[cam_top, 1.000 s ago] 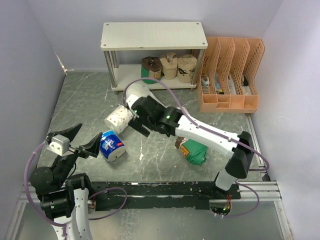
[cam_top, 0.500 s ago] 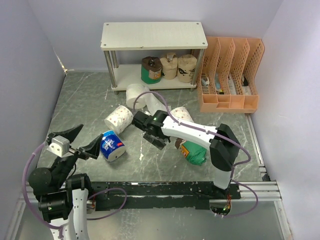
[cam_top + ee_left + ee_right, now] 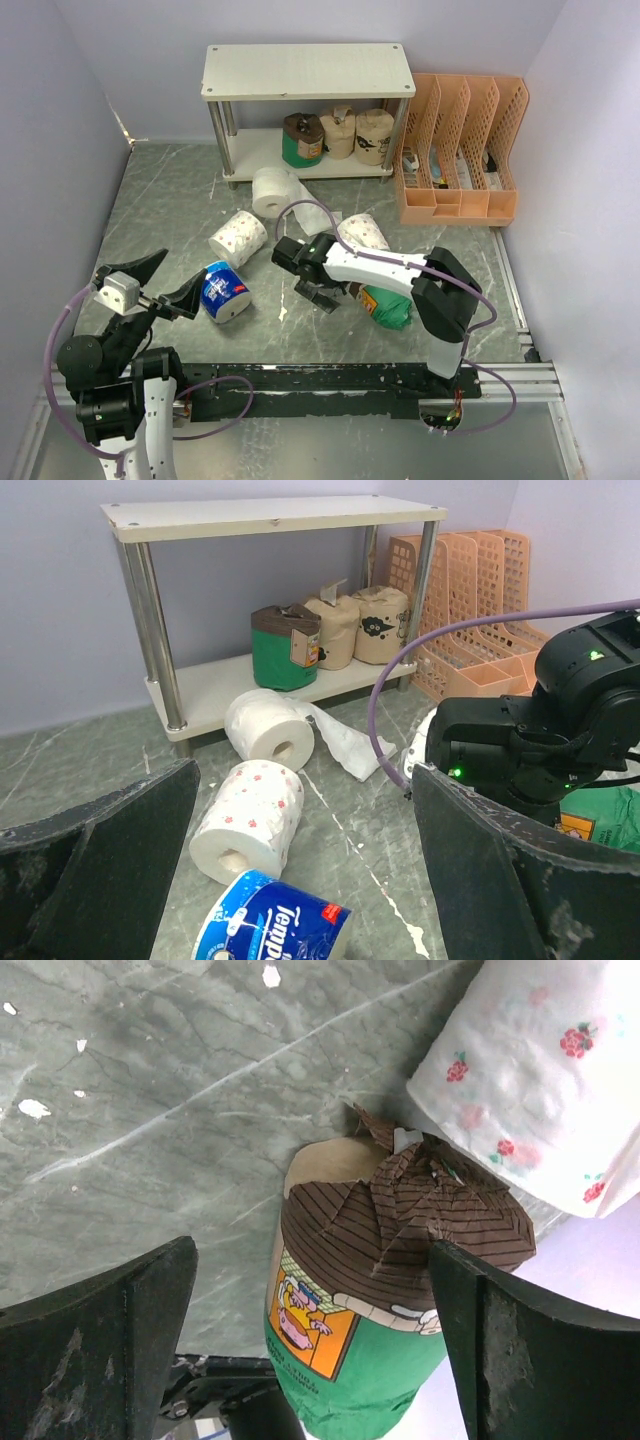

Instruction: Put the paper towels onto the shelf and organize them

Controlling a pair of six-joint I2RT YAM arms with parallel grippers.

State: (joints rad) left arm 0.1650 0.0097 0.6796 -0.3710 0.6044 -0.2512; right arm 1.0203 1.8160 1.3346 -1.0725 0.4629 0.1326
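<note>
The shelf (image 3: 307, 70) stands at the back; its lower board holds a green-wrapped roll (image 3: 301, 140) and two tan rolls (image 3: 338, 132). On the table lie a plain white roll with a loose sheet (image 3: 270, 191), a patterned roll (image 3: 238, 237), a blue-white roll (image 3: 224, 291), a second patterned roll (image 3: 363, 233) and a green-wrapped roll (image 3: 385, 305). My right gripper (image 3: 322, 290) is open and empty; in its wrist view the green roll (image 3: 370, 1290) lies ahead between the fingers. My left gripper (image 3: 150, 285) is open and empty, just left of the blue-white roll (image 3: 270, 925).
An orange perforated file organizer (image 3: 460, 150) stands right of the shelf. Purple walls close in the left, back and right sides. A black rail (image 3: 330, 380) runs along the near edge. The right arm (image 3: 530, 730) fills the right of the left wrist view.
My right gripper has drawn back from the patterned roll near the shelf, toward the near right, and now faces the green roll. The plain white roll is uncovered. The left arm has not moved.
</note>
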